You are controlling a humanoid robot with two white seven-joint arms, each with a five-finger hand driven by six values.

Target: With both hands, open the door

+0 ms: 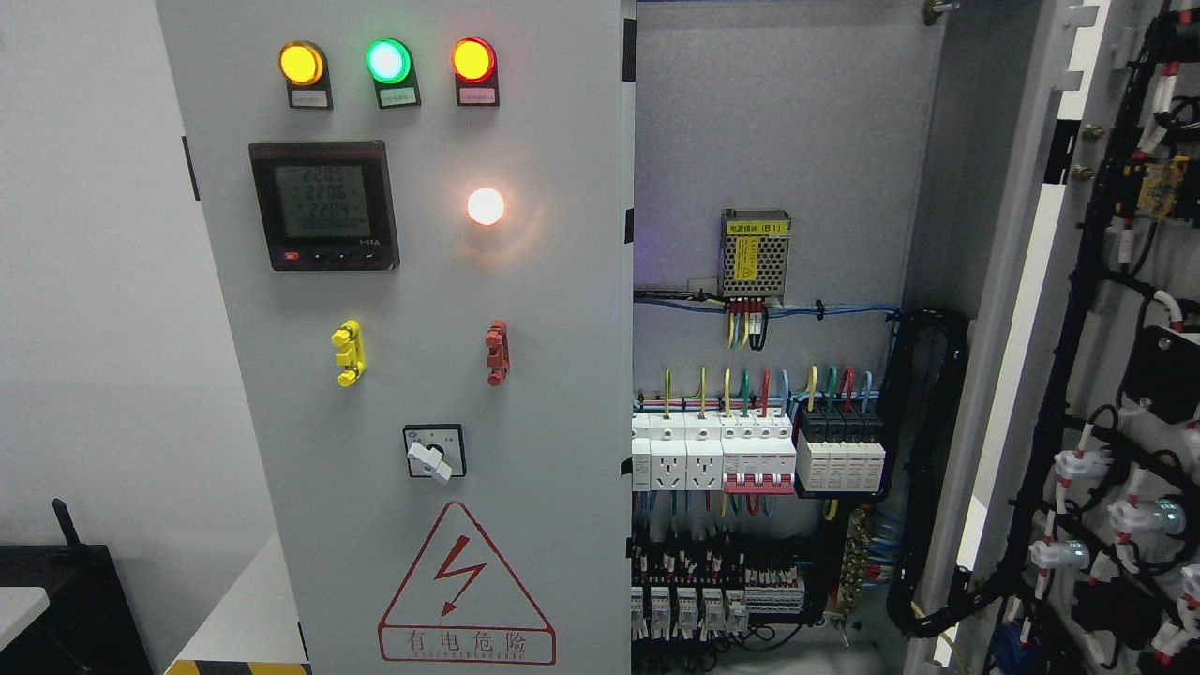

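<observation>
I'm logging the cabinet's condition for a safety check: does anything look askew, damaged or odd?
Nothing looks damaged or spilled. The right door is swung wide open, baring live-looking wiring and the breakers, while the left door is shut. The rotary switch knob sits tilted, possibly just its setting. No robot hand shows.

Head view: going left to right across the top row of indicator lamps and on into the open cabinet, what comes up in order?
yellow lamp → green lamp → red lamp → power supply module → open right door with wiring on its inner face.
</observation>
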